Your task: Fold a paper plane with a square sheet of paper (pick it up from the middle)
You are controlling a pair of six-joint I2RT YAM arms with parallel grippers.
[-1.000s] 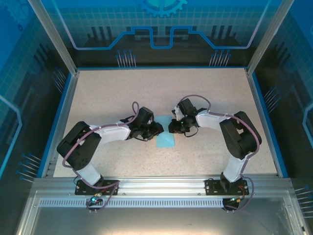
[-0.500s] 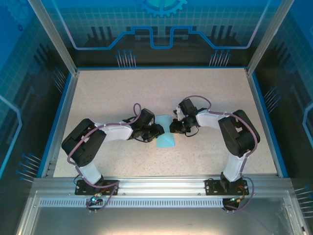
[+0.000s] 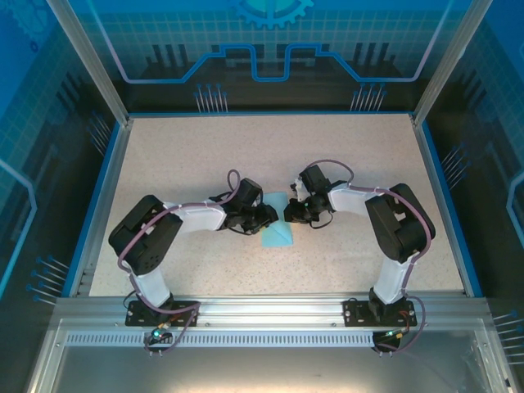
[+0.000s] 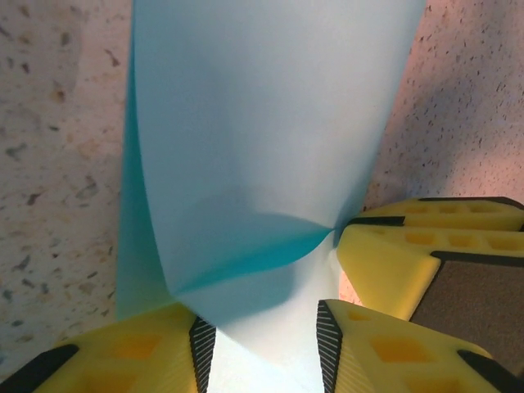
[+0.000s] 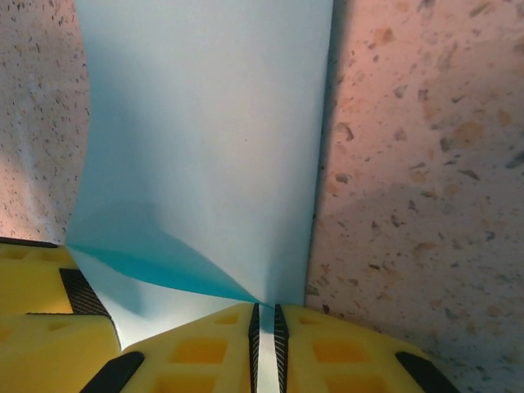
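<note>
Visibly bowed cyan square sheet of paper (image 4: 270,147), one flap lifted.

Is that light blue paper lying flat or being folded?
Bent, not flat: the thin light blue square sheet of paper bulges with a shadowed dent, its edge pinched in the right gripper.

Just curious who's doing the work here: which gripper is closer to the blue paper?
Right, narrowly. The right gripper is pinched shut on the edge of the blue paper; the left gripper straddles it with jaws apart.
</note>
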